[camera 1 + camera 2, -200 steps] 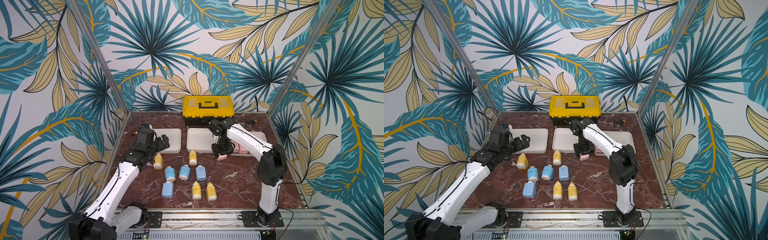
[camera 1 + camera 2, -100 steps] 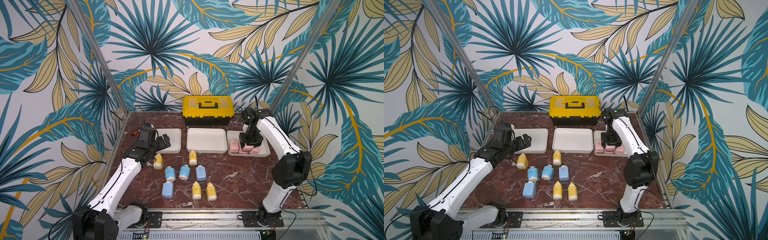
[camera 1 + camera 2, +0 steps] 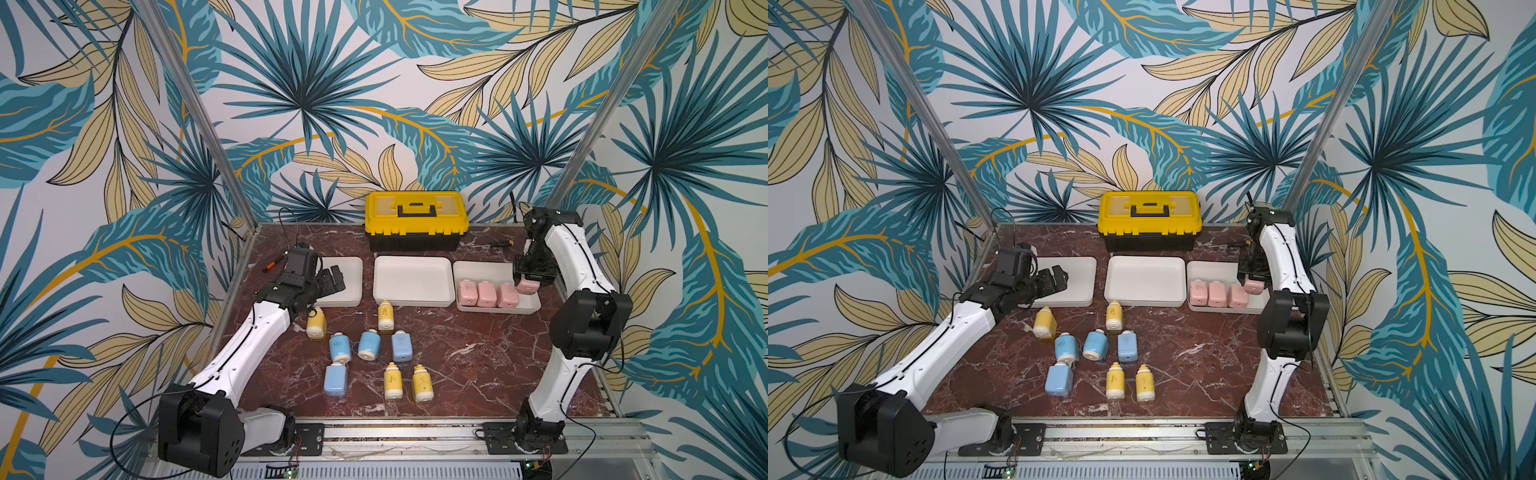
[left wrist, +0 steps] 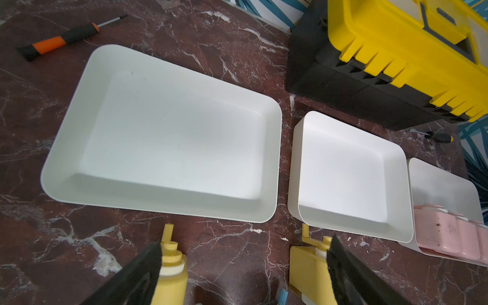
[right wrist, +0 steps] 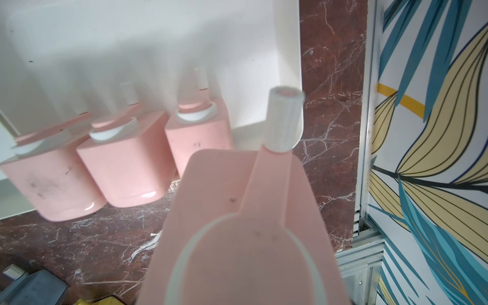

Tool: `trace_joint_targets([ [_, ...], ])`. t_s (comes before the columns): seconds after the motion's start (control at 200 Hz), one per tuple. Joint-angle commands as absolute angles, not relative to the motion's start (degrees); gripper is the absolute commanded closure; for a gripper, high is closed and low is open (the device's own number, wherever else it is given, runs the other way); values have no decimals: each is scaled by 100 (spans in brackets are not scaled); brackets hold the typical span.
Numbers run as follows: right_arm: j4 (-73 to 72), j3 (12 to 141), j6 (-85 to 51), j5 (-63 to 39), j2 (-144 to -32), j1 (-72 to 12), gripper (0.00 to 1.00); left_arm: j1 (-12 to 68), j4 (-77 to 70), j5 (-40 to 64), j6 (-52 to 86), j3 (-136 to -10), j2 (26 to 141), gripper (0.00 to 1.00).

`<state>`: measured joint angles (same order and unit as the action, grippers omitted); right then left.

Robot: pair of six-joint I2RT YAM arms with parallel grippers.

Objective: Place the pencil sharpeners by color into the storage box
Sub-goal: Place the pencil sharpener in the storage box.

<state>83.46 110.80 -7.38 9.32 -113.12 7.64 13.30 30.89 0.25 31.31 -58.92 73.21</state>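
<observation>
Left gripper [image 3: 332, 279] over left tray [image 3: 351, 270], fingers spread wide, nothing held. In front of the trays, loose on table [image 3: 478, 353]: four yellow sharpeners [image 3: 316, 328], four blue sharpeners [image 3: 369, 345]. Middle tray [image 3: 411, 278] next. Right tray [image 3: 482, 270] with three pink sharpeners [image 3: 484, 293] side by side. Fourth pink sharpener [image 3: 528, 286] clamped in right gripper [image 3: 534, 278] at that tray's right end.

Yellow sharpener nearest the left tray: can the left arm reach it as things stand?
Probably yes: the left tool is open, empty and close by that yellow sharpener, with nothing between them.
</observation>
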Motion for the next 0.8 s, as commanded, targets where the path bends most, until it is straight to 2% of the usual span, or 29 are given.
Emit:
trace_joint_targets([
  [0.0, 8276, 11127, -639, 1114, -11528, 932, 55, 1311, 3067, 60, 3032, -6037, 7391, 1],
  [0.456, 7860, 11045, -436, 1072, -11946, 1681, 55, 1213, 3052, 204, 2912, -6193, 7697, 1],
  [0.796, 7170, 10432, -301, 849, -11961, 1705, 57, 1135, 3057, 245, 2909, -6210, 7804, 1],
])
